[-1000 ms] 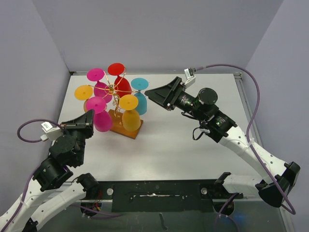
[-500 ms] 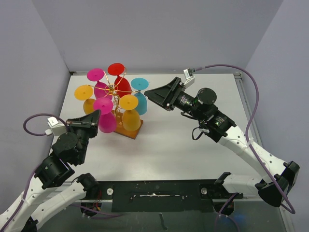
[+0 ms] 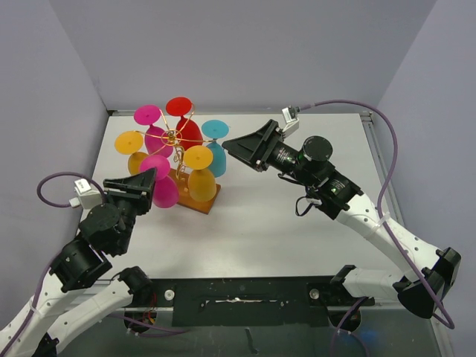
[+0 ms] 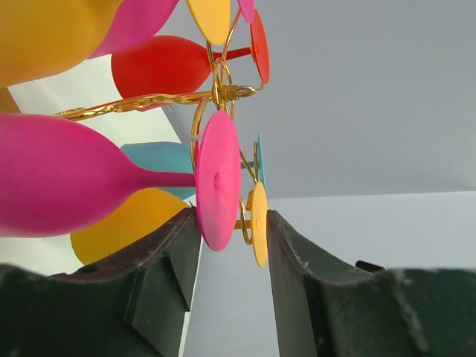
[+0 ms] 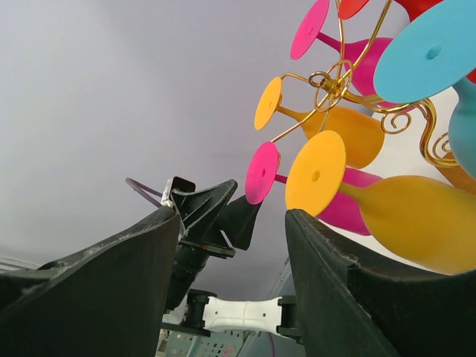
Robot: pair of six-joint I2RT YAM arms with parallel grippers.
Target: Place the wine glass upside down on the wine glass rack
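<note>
Top view from high behind the arm bases, looking down on the table (image 3: 260, 223), wine glass rack (image 3: 177, 140) upper left, left wrist view close up on rack, right wrist view farther off, facing rack and left arm (image 5: 238, 311)

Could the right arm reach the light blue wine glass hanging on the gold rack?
Probably yes: the light blue wine glass hangs facing the open, empty right gripper, with nothing between them.
</note>
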